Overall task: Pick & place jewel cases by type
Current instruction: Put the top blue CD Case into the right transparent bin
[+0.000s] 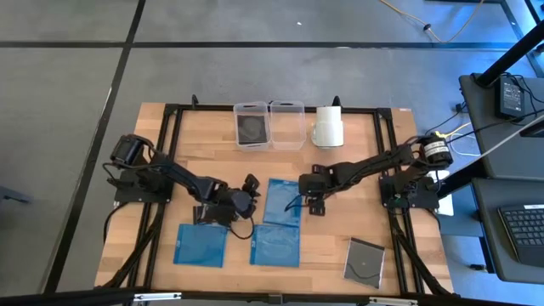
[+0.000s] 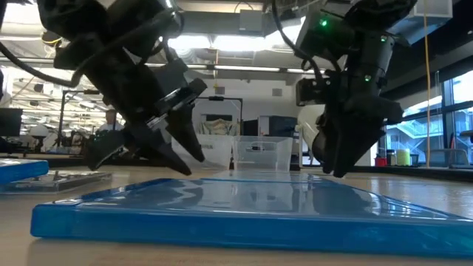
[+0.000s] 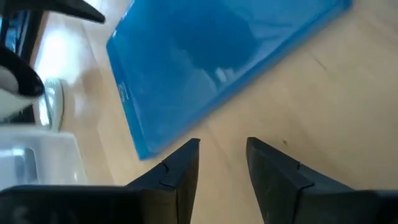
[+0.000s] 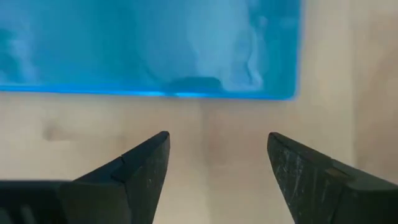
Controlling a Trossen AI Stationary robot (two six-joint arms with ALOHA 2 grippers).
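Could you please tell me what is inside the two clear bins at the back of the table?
The left bin holds a dark case; whether more lie beneath it cannot be seen. The right bin shows only bare wood through its floor.

Looks like a robotics lab in an open-plan office: wooden table (image 1: 161,246) on a black frame over grey carpet, side desk with a keyboard (image 1: 520,231), cables on the floor, ceiling strip lights (image 2: 222,41), big windows (image 2: 451,111), a person (image 2: 111,122) at the back.

Bright, even overhead light; wrist views blurred; ceiling lamps glare behind.
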